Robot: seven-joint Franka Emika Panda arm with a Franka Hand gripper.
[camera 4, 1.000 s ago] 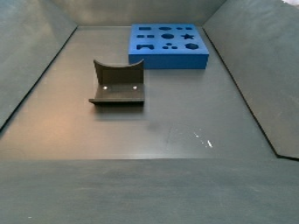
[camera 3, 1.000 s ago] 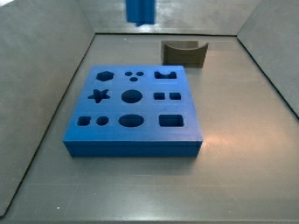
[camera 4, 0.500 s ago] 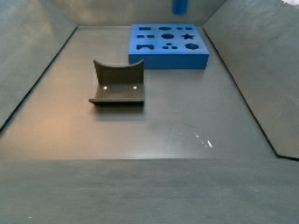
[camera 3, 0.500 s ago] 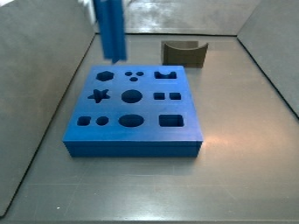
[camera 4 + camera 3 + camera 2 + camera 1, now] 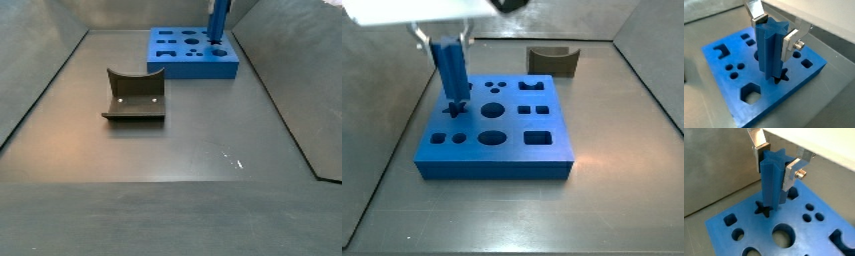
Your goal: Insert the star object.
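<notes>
The star object point(image 5: 772, 183) is a tall blue ridged peg held upright in my gripper point(image 5: 776, 167), whose silver fingers are shut on its upper part. It also shows in the other wrist view point(image 5: 769, 50), held in the gripper point(image 5: 775, 35). Its lower end is just above the star hole point(image 5: 763, 209) in the wide blue block point(image 5: 757, 230). In a side view the peg point(image 5: 449, 75) stands over the star hole point(image 5: 457, 108) at the block's point(image 5: 496, 150) left side, under the gripper point(image 5: 446, 42). The other side view shows the peg point(image 5: 215, 22) over the block point(image 5: 194, 66).
A dark grey curved piece point(image 5: 553, 60) sits behind the block near the back wall; it also shows in the other side view point(image 5: 134, 95) on the open floor. Grey bin walls slope up on all sides. The block has several other shaped holes.
The gripper has carried the peg from above the back of the bin down and across to the star hole at the block's left side.
</notes>
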